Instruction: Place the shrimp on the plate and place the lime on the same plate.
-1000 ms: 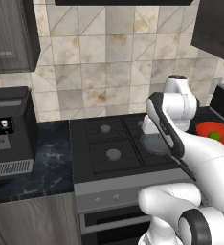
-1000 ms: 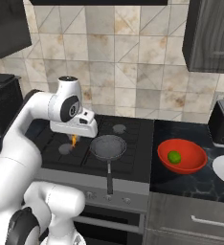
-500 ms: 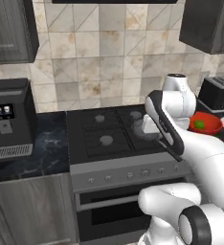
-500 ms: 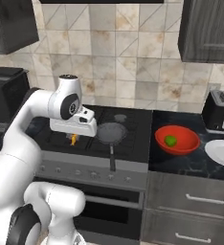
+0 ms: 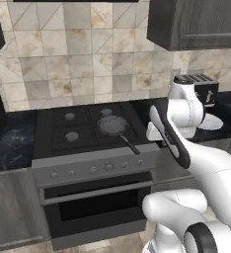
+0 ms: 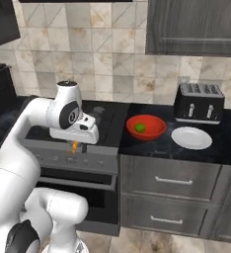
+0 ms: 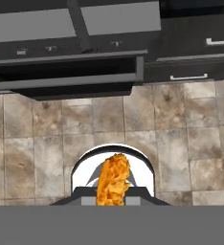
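The shrimp (image 6: 74, 147), a thin orange piece, hangs from my gripper (image 6: 74, 144), which is shut on it in front of the stove's control panel. Looking down at the floor tiles, the hand view has the shrimp (image 7: 114, 178) pinched in the gripper (image 7: 113, 195). The white plate (image 6: 191, 138) lies on the dark counter to the right, well apart from the gripper, with nothing on it. Its edge (image 5: 210, 122) peeks out behind the arm. The green lime (image 6: 140, 127) sits inside the red bowl (image 6: 152, 131), left of the plate.
A black toaster (image 6: 198, 101) stands behind the plate, against the wall. A dark pan (image 5: 112, 124) rests on the stove (image 5: 83, 129), its handle pointing to the front. Grey drawers (image 6: 172, 180) are below the counter, and the oven door (image 7: 66, 67) shows in the hand view.
The whole picture has shifted: the base has driven to the right, bringing bowl, plate and toaster closer to the middle. The gripper still holds the shrimp the same way.
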Robot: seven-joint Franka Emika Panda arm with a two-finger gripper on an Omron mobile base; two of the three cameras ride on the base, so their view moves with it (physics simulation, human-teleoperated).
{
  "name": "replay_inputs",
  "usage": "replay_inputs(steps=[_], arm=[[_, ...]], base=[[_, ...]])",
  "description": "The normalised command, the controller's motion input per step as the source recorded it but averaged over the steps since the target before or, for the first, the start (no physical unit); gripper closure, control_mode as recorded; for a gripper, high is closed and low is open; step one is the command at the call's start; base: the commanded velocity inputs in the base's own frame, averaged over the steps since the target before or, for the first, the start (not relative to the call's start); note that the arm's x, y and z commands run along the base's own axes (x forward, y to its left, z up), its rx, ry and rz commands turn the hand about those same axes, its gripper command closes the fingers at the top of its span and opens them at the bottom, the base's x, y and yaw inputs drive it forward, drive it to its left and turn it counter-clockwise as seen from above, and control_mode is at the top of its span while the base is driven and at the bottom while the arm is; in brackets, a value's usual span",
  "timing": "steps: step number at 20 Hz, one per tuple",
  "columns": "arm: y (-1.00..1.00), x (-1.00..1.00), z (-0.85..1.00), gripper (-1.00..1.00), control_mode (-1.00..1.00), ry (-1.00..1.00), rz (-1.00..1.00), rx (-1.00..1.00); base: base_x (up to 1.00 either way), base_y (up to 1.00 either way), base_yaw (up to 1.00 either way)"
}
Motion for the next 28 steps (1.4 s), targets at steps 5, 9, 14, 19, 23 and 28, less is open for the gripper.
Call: replay_inputs(steps=[5, 9, 14, 19, 23, 28], arm=[[0.0, 0.0, 0.0, 1.0, 1.0, 0.0, 0.0, 0.0], [0.0, 0.0, 0.0, 1.0, 1.0, 0.0, 0.0, 0.0], [0.0, 0.0, 0.0, 1.0, 1.0, 0.0, 0.0, 0.0], [0.0, 0.0, 0.0, 1.0, 1.0, 0.0, 0.0, 0.0], [0.0, 0.0, 0.0, 1.0, 1.0, 0.0, 0.0, 0.0], [0.0, 0.0, 0.0, 1.0, 1.0, 0.0, 0.0, 0.0]], base=[[0.0, -0.99, 0.0], [0.0, -0.94, 0.0], [0.02, -0.74, 0.0], [0.25, -0.55, -0.01], [0.48, -0.21, 0.0], [0.62, 0.0, 0.0]])
